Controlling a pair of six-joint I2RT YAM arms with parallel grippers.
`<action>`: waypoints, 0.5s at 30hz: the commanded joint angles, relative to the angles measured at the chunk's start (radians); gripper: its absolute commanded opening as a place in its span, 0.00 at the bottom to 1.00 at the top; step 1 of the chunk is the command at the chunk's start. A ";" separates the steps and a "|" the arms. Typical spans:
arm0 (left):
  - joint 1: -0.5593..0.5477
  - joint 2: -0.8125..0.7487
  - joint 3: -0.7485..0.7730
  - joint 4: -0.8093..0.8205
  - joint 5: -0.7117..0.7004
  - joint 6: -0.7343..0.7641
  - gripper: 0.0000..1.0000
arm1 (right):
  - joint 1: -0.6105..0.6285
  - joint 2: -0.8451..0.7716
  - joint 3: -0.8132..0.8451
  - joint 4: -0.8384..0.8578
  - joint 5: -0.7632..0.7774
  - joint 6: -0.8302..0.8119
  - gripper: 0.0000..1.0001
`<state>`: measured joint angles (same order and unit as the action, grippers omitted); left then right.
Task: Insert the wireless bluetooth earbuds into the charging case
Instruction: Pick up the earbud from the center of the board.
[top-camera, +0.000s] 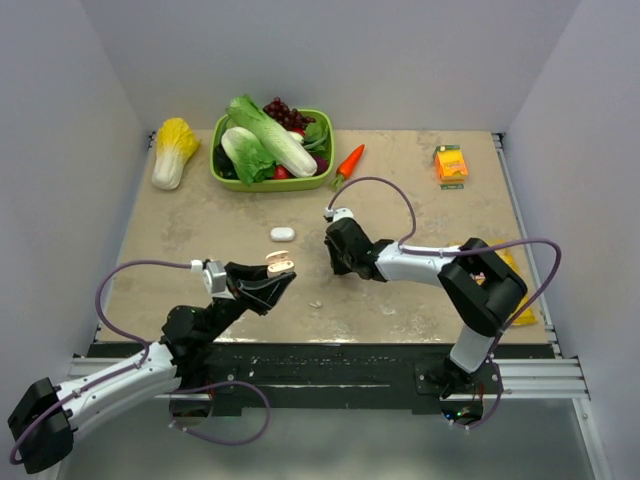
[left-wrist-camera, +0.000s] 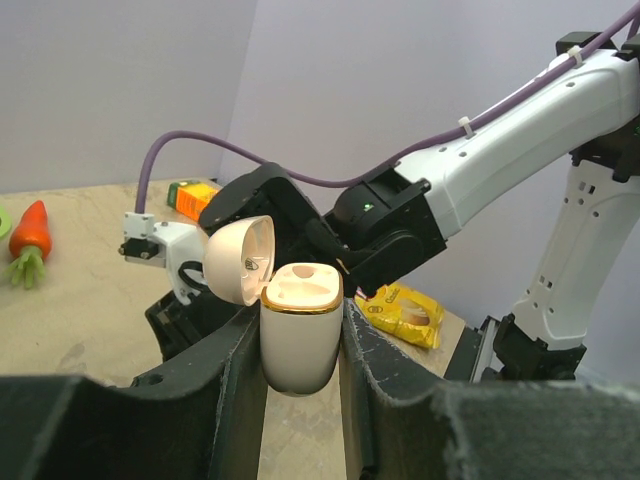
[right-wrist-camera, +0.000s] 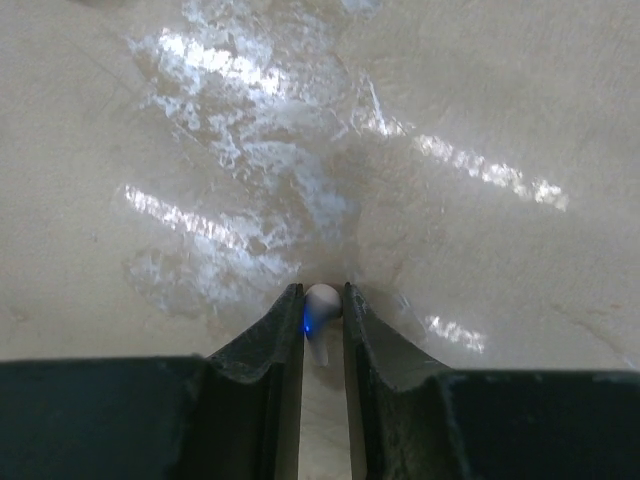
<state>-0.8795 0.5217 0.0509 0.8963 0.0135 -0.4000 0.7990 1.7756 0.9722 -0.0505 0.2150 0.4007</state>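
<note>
From my remote station: high above the counter (top-camera: 420, 200), well in front of the green basket (top-camera: 270, 185), my left fingers (left-wrist-camera: 240, 390) clamp the charging case (left-wrist-camera: 300, 345) upright, lid hinged open. Nearer the basket's right end, my right fingers (right-wrist-camera: 270, 350) pinch one of the wireless bluetooth earbuds (right-wrist-camera: 320, 305), blue-lit, close above the counter.

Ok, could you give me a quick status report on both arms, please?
Left gripper shut on charging case, lid open. Right gripper shut on one earbud, not yet in case. Nothing in the way between them.
</note>
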 joint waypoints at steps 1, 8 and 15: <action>-0.006 0.015 -0.026 0.068 -0.010 0.027 0.00 | -0.004 -0.154 -0.082 0.128 -0.014 0.017 0.00; -0.007 0.073 -0.017 0.171 -0.046 0.035 0.00 | -0.003 -0.396 -0.165 0.268 -0.068 0.026 0.00; -0.009 0.146 0.013 0.337 -0.078 0.130 0.00 | -0.003 -0.671 -0.230 0.423 -0.126 0.024 0.00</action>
<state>-0.8803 0.6361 0.0505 1.0470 -0.0257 -0.3653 0.7982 1.2423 0.7715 0.2211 0.1360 0.4149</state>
